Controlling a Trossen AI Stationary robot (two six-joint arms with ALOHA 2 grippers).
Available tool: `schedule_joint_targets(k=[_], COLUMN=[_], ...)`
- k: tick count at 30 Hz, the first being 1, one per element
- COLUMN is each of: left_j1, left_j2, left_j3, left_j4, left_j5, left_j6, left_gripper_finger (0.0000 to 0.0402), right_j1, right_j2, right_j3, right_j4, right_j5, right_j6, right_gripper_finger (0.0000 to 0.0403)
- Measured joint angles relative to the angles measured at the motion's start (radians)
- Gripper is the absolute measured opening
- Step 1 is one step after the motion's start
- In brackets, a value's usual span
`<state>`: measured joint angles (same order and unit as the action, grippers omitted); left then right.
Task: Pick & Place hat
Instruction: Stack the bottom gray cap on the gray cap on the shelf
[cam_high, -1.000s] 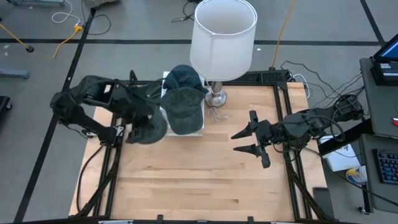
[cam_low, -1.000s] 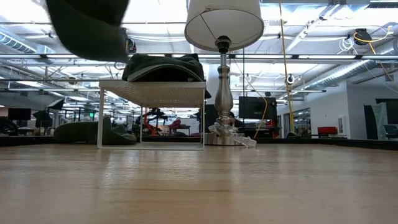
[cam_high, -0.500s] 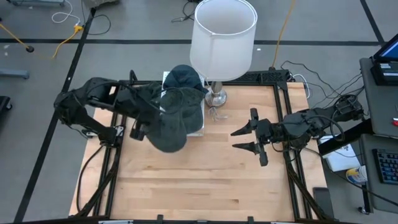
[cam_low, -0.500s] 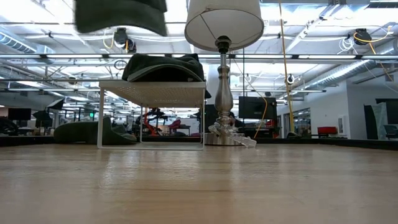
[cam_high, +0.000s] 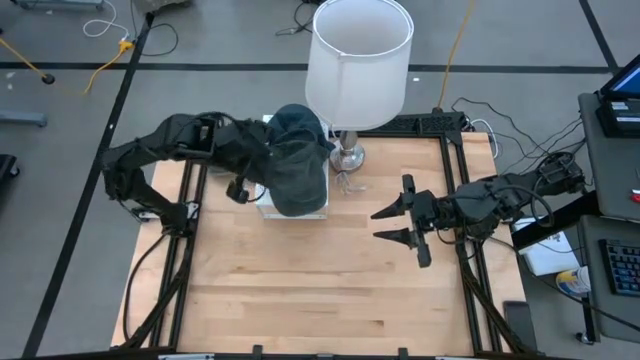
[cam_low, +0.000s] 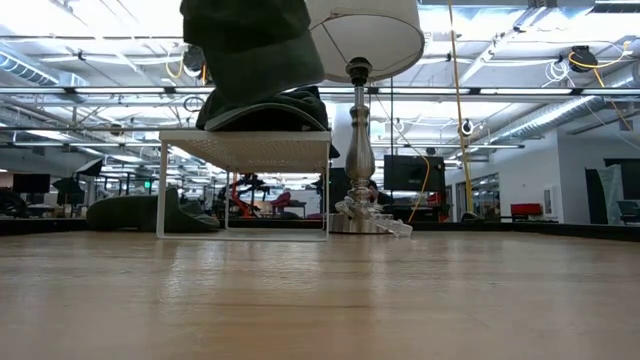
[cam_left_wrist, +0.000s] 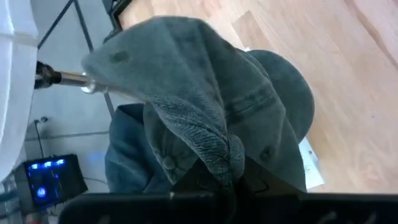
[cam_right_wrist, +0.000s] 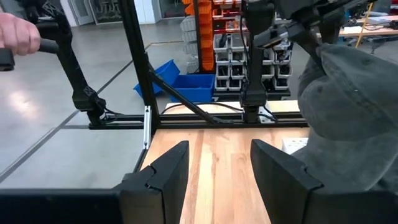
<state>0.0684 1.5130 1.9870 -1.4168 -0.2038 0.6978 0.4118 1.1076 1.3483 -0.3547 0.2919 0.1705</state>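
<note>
A: Start with the big picture. The counter (cam_high: 320, 270) is bare wood across the middle, with the lamp (cam_high: 358, 62) at the back and the white rack (cam_low: 243, 140) just beside its base. Where is the hat?

B: The held hat (cam_high: 290, 168) hangs in the air over the rack, pinched by the left gripper (cam_high: 243, 187), whose fingers are clamped tight on a fold of the cloth. The left wrist view shows the fabric bunched right at the tips. Two other caps (cam_low: 265, 108) already lie on the rack's top, directly under it.

A: So the step in hand looks like the placing. What would make it go well?

B: I'd say bring it straight down until the crown rests on the caps below, then let go. From the low view the hat dangles close to the lampshade (cam_low: 370, 35), so any sideways swing could brush it. Keep the descent slow and square over the rack.

A: And the soft cloth?

B: It will likely sag and slide, so release only once its weight is carried from below, or it may slip off the rack's edge.

A: The other arm?

B: The right gripper (cam_high: 405, 225) waits over the counter's right side, well apart, its fingers partly spread and holding nothing.
</note>
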Motion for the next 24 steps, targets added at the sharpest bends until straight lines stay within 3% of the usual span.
schedule_joint_targets(k=[6,11,24], left_j1=[0.061,0.063,0.094], left_j2=[0.017,-0.015,0.004], left_j3=[0.0,0.0,0.001], left_j4=[0.03,0.091,0.1], left_j5=[0.059,0.175,0.181], left_j6=[0.06,0.051,0.054], left_gripper_finger=[0.0007,0.0006,0.0005], right_j1=[0.0,0.0,0.0], right_j2=[0.0,0.0,0.0], right_j3=[0.0,0.0,0.0], right_j4=[0.002,0.002,0.005], right_j5=[0.027,0.027,0.029], right_j6=[0.001,0.0,0.0], right_gripper_finger=[0.0164,0.0164,0.0164])
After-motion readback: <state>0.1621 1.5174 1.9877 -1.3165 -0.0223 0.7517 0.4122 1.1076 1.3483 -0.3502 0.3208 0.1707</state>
